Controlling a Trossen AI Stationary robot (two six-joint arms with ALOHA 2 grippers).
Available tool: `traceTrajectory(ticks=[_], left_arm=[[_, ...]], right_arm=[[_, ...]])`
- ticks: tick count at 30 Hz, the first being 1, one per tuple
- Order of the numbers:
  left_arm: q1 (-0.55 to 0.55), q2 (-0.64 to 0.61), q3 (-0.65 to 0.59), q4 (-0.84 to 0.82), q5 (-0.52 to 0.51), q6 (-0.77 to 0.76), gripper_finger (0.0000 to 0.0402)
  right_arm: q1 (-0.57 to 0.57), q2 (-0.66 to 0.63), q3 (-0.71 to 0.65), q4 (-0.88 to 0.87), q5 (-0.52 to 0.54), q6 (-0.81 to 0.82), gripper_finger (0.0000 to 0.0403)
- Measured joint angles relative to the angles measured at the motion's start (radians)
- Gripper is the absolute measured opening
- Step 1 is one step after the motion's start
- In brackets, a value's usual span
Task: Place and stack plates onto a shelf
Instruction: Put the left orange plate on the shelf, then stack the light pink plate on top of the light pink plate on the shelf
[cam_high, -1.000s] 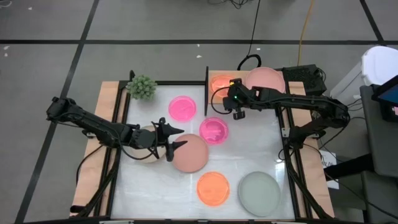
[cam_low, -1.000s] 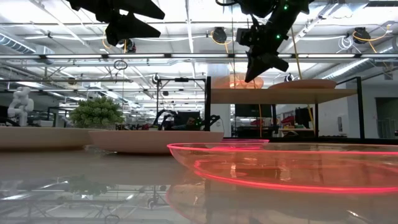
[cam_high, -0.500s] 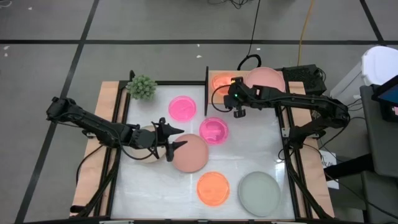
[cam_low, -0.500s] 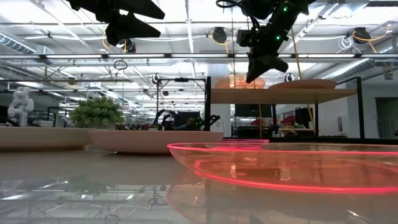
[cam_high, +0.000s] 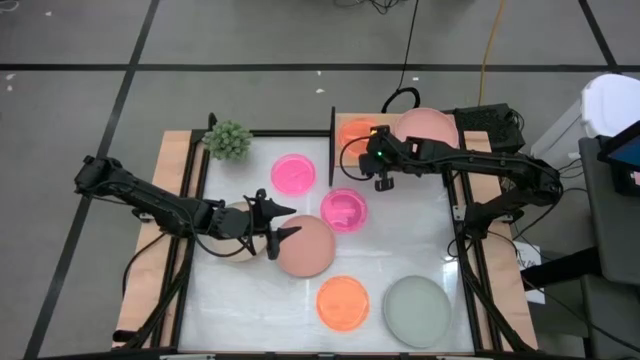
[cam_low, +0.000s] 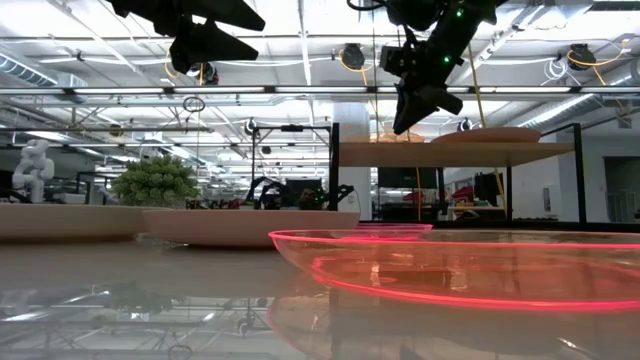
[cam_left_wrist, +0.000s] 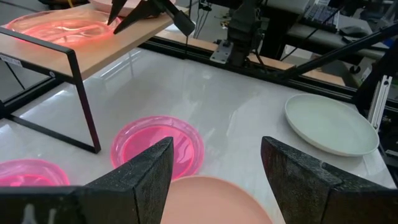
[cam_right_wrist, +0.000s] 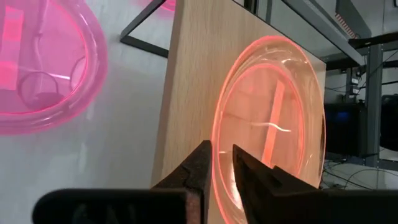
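An orange plate (cam_right_wrist: 273, 118) lies on the light-wood shelf (cam_right_wrist: 186, 74) at the table's far side, next to a larger pink plate (cam_high: 428, 127). My right gripper (cam_right_wrist: 224, 165) stands slightly open at the orange plate's rim. Out on the table are two magenta plates (cam_high: 293, 174) (cam_high: 343, 209), a salmon-pink plate (cam_high: 305, 245), a beige plate (cam_high: 232, 232), a second orange plate (cam_high: 343, 302) and a grey-green plate (cam_high: 417, 311). My left gripper (cam_left_wrist: 217, 168) hangs open above the salmon-pink plate and holds nothing. My right gripper's fingers (cam_right_wrist: 200, 163) stand on either side of the orange plate's rim (cam_right_wrist: 219, 146), at the edge nearest the table's middle, slanting down onto it. A narrow gap shows between them; whether they touch the rim I cannot tell. The plate rests flat on the shelf.
A small green plant (cam_high: 228, 140) stands at the far left corner. The shelf's black uprights (cam_left_wrist: 84, 102) rise from the tabletop beside the magenta plates. Wooden rails (cam_high: 165, 200) run along both sides. Bare white tabletop (cam_high: 410, 235) lies between the shelf and the grey-green plate.
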Motion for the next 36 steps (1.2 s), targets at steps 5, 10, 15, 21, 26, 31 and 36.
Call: traceTrajectory(ticks=[5,10,15,21,26,31,36], left_arm=[[0.000,0.000,0.000,0.000,0.000,0.000,0.0248],[0.000,0.000,0.000,0.000,0.001,-0.002,0.0248],[-0.002,0.000,0.000,-0.001,0.007,-0.002,0.0248],[-0.011,0.000,0.000,0.000,0.031,-0.002,0.0248],[-0.032,0.000,0.000,0.002,0.058,-0.001,0.0248],[-0.072,0.000,0.000,0.002,0.065,0.000,0.0248],[-0.145,0.000,0.000,-0.041,0.065,-0.001,0.0248]], right_arm=[[0.007,-0.013,0.000,0.016,0.000,0.007,0.0077],[0.009,-0.052,0.000,0.005,0.026,0.043,0.0097],[0.059,-0.132,-0.001,-0.023,0.025,0.141,0.0107],[0.209,-0.241,-0.001,-0.117,0.024,0.346,0.0106],[0.352,-0.270,-0.007,-0.218,0.022,0.566,0.0105],[0.480,-0.294,-0.111,-0.154,-0.002,0.694,0.0105],[0.586,-0.303,-0.232,-0.028,-0.002,0.760,0.0105]])
